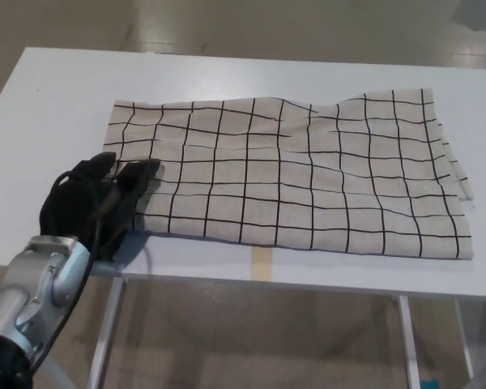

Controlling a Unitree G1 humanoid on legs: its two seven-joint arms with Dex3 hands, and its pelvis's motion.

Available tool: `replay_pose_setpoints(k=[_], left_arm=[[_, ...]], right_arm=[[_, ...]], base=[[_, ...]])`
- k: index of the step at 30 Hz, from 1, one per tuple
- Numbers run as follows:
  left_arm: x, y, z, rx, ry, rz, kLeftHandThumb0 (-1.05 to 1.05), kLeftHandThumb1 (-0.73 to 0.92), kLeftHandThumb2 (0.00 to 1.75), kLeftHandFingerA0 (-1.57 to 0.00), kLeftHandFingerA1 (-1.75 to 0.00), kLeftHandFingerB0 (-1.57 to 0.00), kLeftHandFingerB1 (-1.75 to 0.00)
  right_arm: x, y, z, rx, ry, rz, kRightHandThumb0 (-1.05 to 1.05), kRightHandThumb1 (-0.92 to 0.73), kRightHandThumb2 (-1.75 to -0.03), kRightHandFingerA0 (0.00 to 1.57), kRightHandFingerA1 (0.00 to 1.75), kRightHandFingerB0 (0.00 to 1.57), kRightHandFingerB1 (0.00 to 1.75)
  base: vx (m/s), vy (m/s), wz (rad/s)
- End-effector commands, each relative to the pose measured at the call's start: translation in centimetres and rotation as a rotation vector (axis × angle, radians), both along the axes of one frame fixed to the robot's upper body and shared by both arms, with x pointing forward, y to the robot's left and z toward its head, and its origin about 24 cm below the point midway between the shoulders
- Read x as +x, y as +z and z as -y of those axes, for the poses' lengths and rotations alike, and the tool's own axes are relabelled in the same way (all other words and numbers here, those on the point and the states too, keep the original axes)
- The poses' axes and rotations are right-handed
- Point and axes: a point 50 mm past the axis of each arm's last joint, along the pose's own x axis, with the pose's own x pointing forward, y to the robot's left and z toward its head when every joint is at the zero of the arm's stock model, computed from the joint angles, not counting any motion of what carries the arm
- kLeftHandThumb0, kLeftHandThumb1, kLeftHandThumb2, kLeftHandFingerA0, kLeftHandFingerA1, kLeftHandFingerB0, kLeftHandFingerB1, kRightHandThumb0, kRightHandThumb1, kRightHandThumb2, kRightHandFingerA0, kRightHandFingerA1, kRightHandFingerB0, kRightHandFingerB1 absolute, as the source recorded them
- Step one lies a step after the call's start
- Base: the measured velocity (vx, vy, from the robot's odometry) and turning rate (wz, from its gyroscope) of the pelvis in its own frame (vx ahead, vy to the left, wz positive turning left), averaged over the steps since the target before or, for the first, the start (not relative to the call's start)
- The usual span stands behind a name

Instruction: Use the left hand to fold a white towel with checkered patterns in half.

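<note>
Left hand (pixel 97 203) rests on the checkered towel's (pixel 308 174) near-left corner; whether its fingers have closed on the cloth cannot be told. Grasping step; next, the corner probably needs pinching and lifting across.

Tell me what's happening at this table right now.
A humanoid robot's left hand rests on the near left corner of a white checkered towel, which lies folded flat on a white table. Whether the fingers have gripped the cloth can't be told. A fold has already been made. The right hand is out of view.
</note>
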Motion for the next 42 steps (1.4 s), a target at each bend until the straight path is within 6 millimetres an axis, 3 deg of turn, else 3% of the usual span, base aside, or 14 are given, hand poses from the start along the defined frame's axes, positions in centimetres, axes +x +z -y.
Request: replay_pose_setpoints(k=[1,14,15,24,25,26,27,28,30,35,39,40,41,42], left_arm=[[-0.3,-1.0,0.0,0.062,0.01,0.036,-0.05,0.61,0.84,0.0,-0.06,0.0,-0.22],[-0.4,-1.9,1.1,0.08,-0.021,0.047,-0.23,0.49,0.77,0.0,-0.14,0.0,-0.25],[-0.3,-1.9,1.4,0.092,-0.025,0.047,-0.27,0.56,0.57,0.0,-0.17,0.0,-0.22],[1.3,-2.3,3.4,0.177,-0.035,0.013,-0.46,0.33,0.72,0.0,-0.19,0.0,-0.26],[1.5,-2.3,3.7,0.212,-0.037,0.004,-0.29,0.39,0.91,0.0,-0.49,0.0,-0.48],[1.5,-2.3,3.7,0.212,-0.037,0.004,-0.29,0.39,0.91,0.0,-0.49,0.0,-0.48],[2.1,-2.3,4.3,0.31,-0.035,-0.018,-0.52,0.4,0.6,-0.53,-0.66,-0.52,-0.62],[2.3,-2.2,4.4,0.335,-0.032,-0.027,-0.52,0.4,0.6,-0.53,-0.66,-0.52,-0.62],[2.6,-2.1,4.4,0.355,-0.016,-0.056,-0.43,0.43,0.57,-0.77,-1.33,-0.91,-0.91],[2.7,-2.1,4.6,0.281,0.02,-0.058,-0.31,0.54,0.54,-0.73,-1.75,-1.01,-0.71],[2.6,-2.0,4.0,0.286,0.029,-0.009,-0.26,0.59,0.52,-0.66,-1.75,-0.97,-0.67],[2.5,-1.9,3.4,0.277,0.02,0.029,-0.32,0.46,0.75,-1.03,-1.4,-0.81,-1.23],[2.5,-1.7,2.9,0.275,0.017,0.045,-0.19,0.63,0.54,-0.7,-1.75,-0.62,-1.65],[2.6,-1.3,2.3,0.277,0.021,0.049,-0.16,0.65,0.54,-0.71,-1.75,-0.54,-1.75]], right_arm=[[-0.5,0.1,0.2,-0.008,0.001,0.007,-0.4,-0.65,-0.59,0.38,0.54,0.25,0.35],[-0.1,0.2,0.3,-0.016,-0.008,0.015,-0.39,-0.64,-0.59,0.39,0.55,0.26,0.35],[-0.2,0.2,0.3,-0.012,-0.01,0.014,-0.39,-0.64,-0.59,0.39,0.55,0.26,0.35],[-0.8,-0.1,-0.2,-0.003,-0.005,0.005,-0.39,-0.64,-0.59,0.39,0.57,0.26,0.35],[-0.9,-0.1,-0.2,-0.004,-0.005,0.0,-0.39,-0.63,-0.59,0.38,0.54,0.26,0.35],[-0.9,-0.1,-0.2,-0.004,-0.005,0.0,-0.39,-0.63,-0.59,0.38,0.54,0.26,0.35],[-1.1,-0.1,-0.3,-0.007,-0.007,-0.005,-0.41,-0.64,-0.59,0.37,0.51,0.25,0.35],[-1.1,-0.1,-0.4,-0.009,-0.007,-0.006,-0.41,-0.64,-0.59,0.37,0.51,0.25,0.35],[-1.1,-0.1,-0.4,-0.007,-0.009,-0.006,-0.41,-0.64,-0.59,0.37,0.51,0.25,0.36],[-1.2,0.1,-0.2,-0.01,-0.014,0.005,-0.41,-0.64,-0.59,0.38,0.52,0.26,0.36],[-0.9,0.3,0.1,-0.023,-0.023,0.026,-0.42,-0.65,-0.61,0.39,0.54,0.27,0.37],[-0.8,0.4,0.1,-0.019,-0.021,0.025,-0.42,-0.65,-0.61,0.39,0.55,0.27,0.37],[-0.6,0.4,0.2,-0.018,-0.02,0.025,-0.42,-0.65,-0.61,0.39,0.54,0.28,0.37],[-0.5,0.5,0.2,-0.019,-0.019,0.025,-0.41,-0.64,-0.61,0.39,0.55,0.28,0.37]], base=[[0.0,0.0,0.0],[0.0,0.0,0.0],[0.0,0.0,0.0],[0.0,0.0,0.0],[0.0,0.0,0.0],[0.0,0.0,0.0],[0.0,0.0,0.0],[0.0,0.0,0.0],[0.0,0.0,0.0],[0.0,0.0,0.0],[0.0,0.0,0.0],[0.0,0.0,0.0],[0.0,0.0,0.0],[0.0,0.0,0.0]])
